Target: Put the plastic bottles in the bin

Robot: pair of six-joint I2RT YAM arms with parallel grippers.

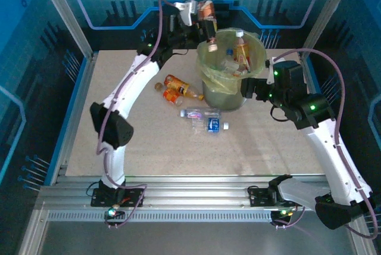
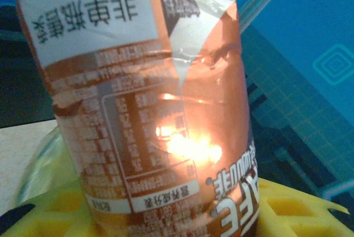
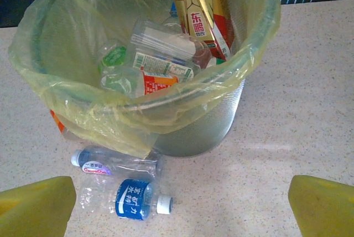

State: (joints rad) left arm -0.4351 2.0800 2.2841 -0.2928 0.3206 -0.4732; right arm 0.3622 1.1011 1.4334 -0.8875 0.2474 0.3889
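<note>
Currently an orange bottle [image 1: 209,25], clamped in the left gripper [image 1: 197,13], hangs cap-down over the bin's [image 1: 223,97] far-left rim; better centred over the opening before release. Beside the bin, the right gripper [image 3: 182,209] gapes empty.

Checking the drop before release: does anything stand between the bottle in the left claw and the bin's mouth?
Nothing visible does. The left claw holds the orange-brown labelled plastic bottle above the far-left rim of the round grey-green bag-lined bin, whose mouth is open beneath it.
</note>
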